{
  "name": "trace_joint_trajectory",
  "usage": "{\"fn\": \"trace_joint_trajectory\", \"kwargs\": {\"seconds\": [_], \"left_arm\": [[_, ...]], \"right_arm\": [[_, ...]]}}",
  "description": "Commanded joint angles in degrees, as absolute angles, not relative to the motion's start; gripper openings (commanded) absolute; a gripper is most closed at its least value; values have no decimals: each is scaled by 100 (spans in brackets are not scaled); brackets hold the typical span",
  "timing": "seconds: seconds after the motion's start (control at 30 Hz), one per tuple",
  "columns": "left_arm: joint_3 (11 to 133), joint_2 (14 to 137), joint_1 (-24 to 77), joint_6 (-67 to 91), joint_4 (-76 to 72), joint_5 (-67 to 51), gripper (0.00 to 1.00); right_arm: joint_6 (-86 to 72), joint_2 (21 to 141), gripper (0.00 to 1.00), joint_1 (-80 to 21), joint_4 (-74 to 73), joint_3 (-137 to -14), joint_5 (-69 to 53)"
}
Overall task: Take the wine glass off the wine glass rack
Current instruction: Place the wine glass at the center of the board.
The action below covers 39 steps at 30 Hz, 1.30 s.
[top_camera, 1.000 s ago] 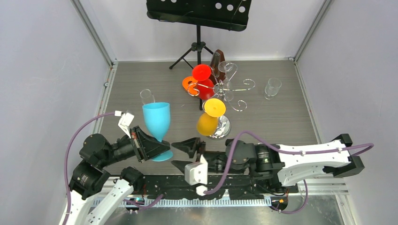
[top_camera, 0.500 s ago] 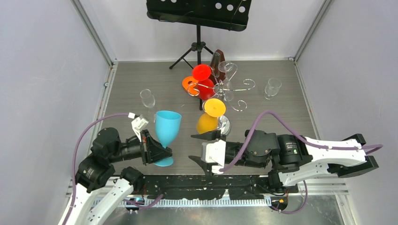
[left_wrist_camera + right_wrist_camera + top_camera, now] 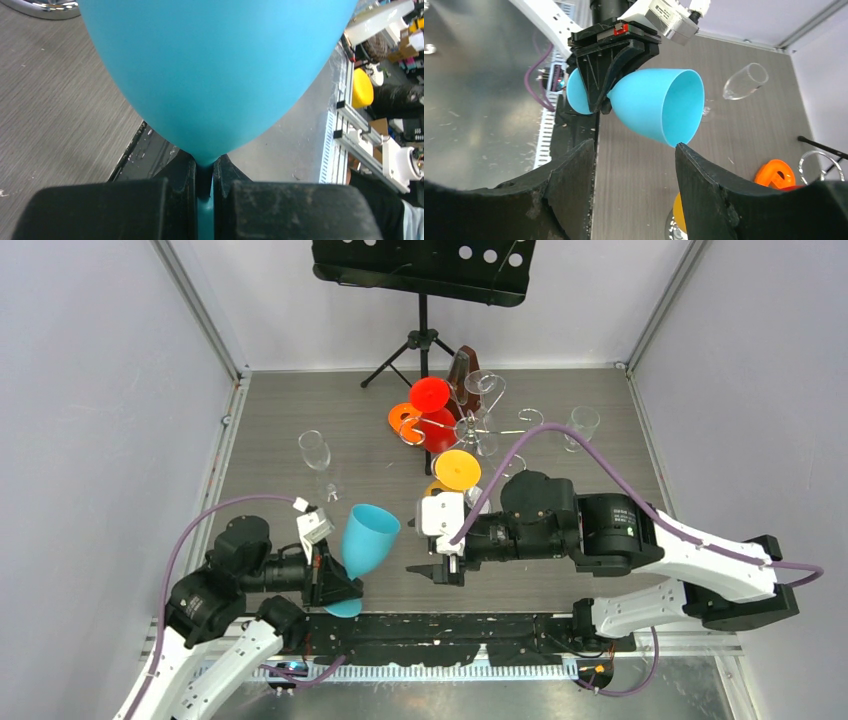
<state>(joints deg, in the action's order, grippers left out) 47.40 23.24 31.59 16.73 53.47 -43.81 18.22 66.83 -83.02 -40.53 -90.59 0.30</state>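
Overhead view of a grey table (image 3: 600, 490): the left gripper (image 3: 338, 582) is clamped on the thin stem of a blue wine glass (image 3: 368, 538), holding it tilted above the near left part of the table, apart from the wine glass rack (image 3: 470, 426). The right gripper (image 3: 633, 150) has its jaws spread wide and holds nothing, facing the blue glass's open mouth from just beside it. The chrome rack stands mid-table behind the right arm, with a yellow glass (image 3: 457, 469) and a red glass (image 3: 430, 395) hanging on it.
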Motion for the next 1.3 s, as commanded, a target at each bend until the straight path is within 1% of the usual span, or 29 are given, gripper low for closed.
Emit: {"fn": "trace_joint_trajectory", "kwargs": {"seconds": [0.0,0.13,0.4,0.57,0.7,0.77,0.83,0.87,0.93,1.07,1.27], "left_arm": [[4797,2182,3498,1370,5401,-4321,0],[4795,2134,3782,1346,5421,-4185,0],[4790,2068,4316,1301,5526,-3863,0],[4808,2061,4489,1277,5545,-3745,0],[4800,2027,4592,1269,5564,-3617,0],[4785,2001,4634,1270,5563,-3575,0],[4775,1967,4669,1267,5564,-3524,0],[4774,1954,4689,1266,5564,-3502,0],[4773,1939,4723,1266,5557,-3456,0],[4769,1965,4746,1266,5541,-3408,0],[4814,2112,4746,1258,5482,-3406,0]], "right_arm": [[1596,6869,67,-8111,-4317,-9503,-1053],[1576,7046,67,-7953,-4364,-9554,-1430],[1561,7422,67,-7807,-4328,-9625,-1788],[1571,7658,65,-7796,-4340,-9721,-2037],[1569,7767,60,-7787,-4304,-9718,-2285],[1550,7788,55,-7774,-4270,-9694,-2405],[1517,7815,48,-7759,-4238,-9676,-2504],[1505,7825,42,-7751,-4204,-9672,-2544],[1437,7814,36,-7738,-4097,-9639,-2635],[1343,7812,31,-7703,-3931,-9536,-2803],[1269,7981,29,-7694,-3892,-9593,-3089]]}}
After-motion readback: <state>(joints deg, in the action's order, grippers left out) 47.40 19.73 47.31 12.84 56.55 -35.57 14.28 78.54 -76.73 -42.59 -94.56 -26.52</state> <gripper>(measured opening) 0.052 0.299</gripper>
